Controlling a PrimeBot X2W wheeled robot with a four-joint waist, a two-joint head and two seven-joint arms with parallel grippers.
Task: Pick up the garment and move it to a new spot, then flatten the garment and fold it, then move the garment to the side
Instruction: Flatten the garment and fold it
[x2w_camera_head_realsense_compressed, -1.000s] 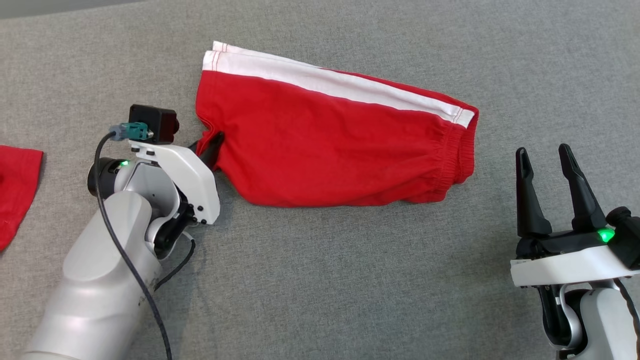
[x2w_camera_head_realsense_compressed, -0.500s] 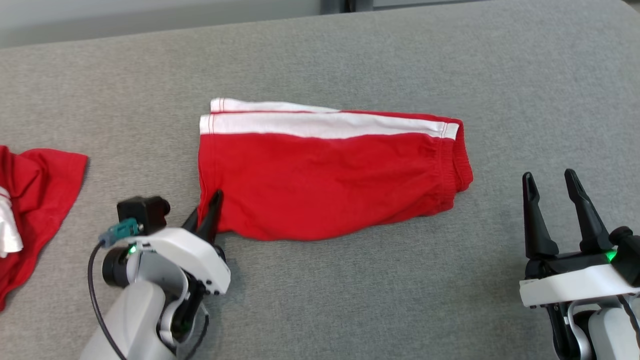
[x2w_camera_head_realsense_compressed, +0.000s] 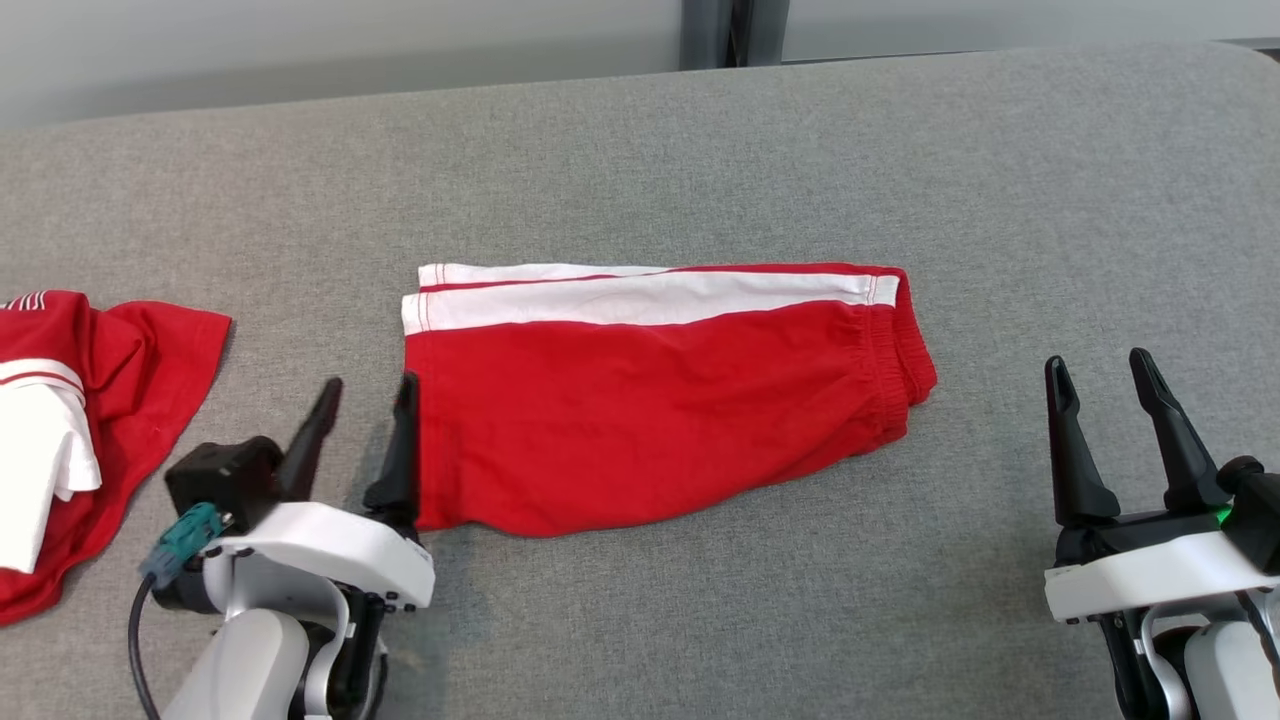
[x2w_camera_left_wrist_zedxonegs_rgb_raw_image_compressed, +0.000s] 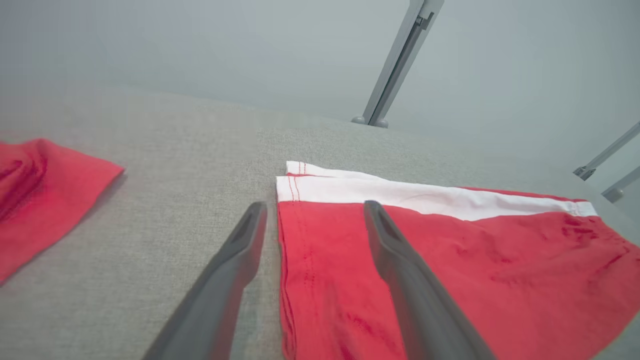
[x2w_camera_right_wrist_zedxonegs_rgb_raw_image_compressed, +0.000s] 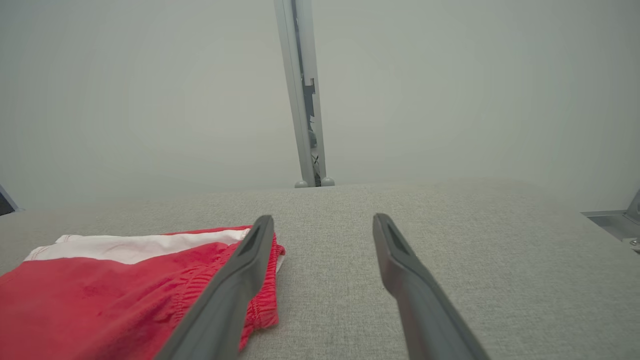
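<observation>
Nearest you, the left gripper stands with its jaws apart at the hem end of the garment. The right gripper is also spread wide and holds nothing, well apart from the waistband end.

The garment is a pair of red shorts with a white stripe. It lies flat near the middle of the grey padded table, with two white edges stacked along the far long side. I take it as already folded, so the step in hand looks like the last one: moving it to the side.

For that you need a bite through both layers at the hem. I'd bring the right gripper in to the waistband too, so the fold doesn't slide open.

The left wrist view shows what the head view can't. One finger lies over the cloth and the other over bare table, so they straddle the stitched hem. You cannot tell whether either one touches. The right wrist view shows the gathered waistband just beside that gripper's own finger.

Only the head view gives you the whole outline, plus a second heap of red and white clothing off to the left. Keep clear of that heap. Beyond the far edge stands a grey post.
</observation>
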